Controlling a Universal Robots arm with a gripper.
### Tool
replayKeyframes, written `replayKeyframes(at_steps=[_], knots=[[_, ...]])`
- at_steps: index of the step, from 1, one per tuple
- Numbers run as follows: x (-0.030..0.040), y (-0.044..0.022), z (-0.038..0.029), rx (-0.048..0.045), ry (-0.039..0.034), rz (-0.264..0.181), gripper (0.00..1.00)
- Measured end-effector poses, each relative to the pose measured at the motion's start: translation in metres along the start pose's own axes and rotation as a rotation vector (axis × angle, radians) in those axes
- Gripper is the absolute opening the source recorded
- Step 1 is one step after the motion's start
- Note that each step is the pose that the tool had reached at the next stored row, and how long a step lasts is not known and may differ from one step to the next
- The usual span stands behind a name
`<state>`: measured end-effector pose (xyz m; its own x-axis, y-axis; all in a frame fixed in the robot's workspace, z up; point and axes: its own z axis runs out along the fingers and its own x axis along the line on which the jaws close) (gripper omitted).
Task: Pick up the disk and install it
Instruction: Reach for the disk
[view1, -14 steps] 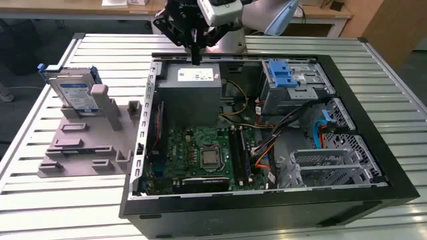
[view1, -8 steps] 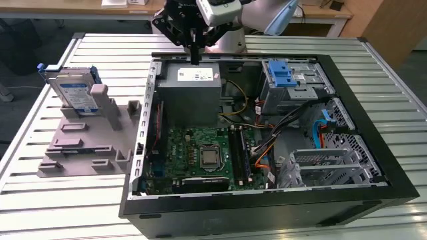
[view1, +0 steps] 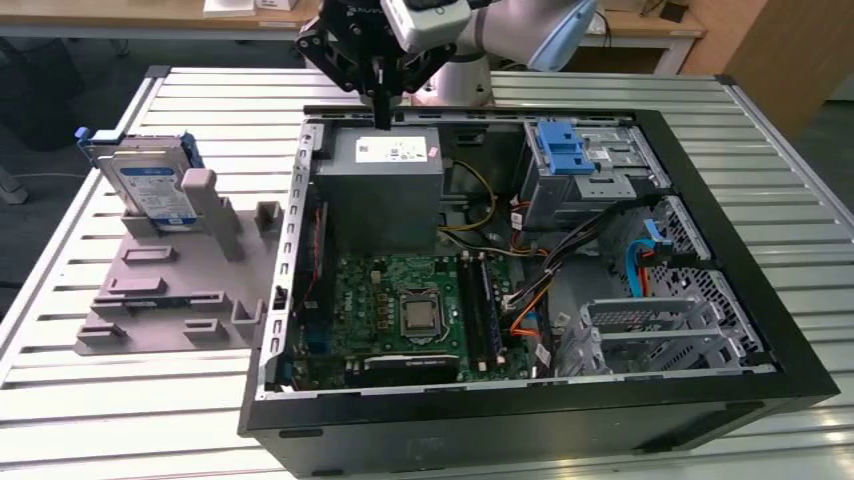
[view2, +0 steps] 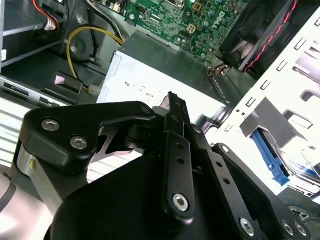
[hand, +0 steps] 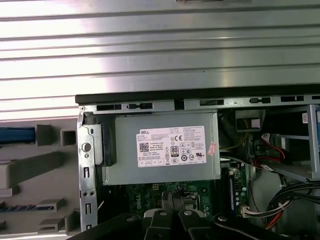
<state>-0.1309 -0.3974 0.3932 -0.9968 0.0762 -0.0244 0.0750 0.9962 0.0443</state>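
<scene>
Slatted metal table (view1: 767, 130) bearing open computer case (view1: 534, 415), gripper (view1: 384, 120) hovering above case rear, fingers pinched together, empty, disk (view1: 147, 185) standing beside case

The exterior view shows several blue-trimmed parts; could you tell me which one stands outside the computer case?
The disk, standing in the grey holder on the exterior view's left; the blue latch and cable are inside the case.
</scene>
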Motion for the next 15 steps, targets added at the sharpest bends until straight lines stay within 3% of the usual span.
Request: replayKeyframes(at_steps=[15], knots=[[0.0201,0.0047,0.0015,0.0,0.0021,0.0,0.11]])
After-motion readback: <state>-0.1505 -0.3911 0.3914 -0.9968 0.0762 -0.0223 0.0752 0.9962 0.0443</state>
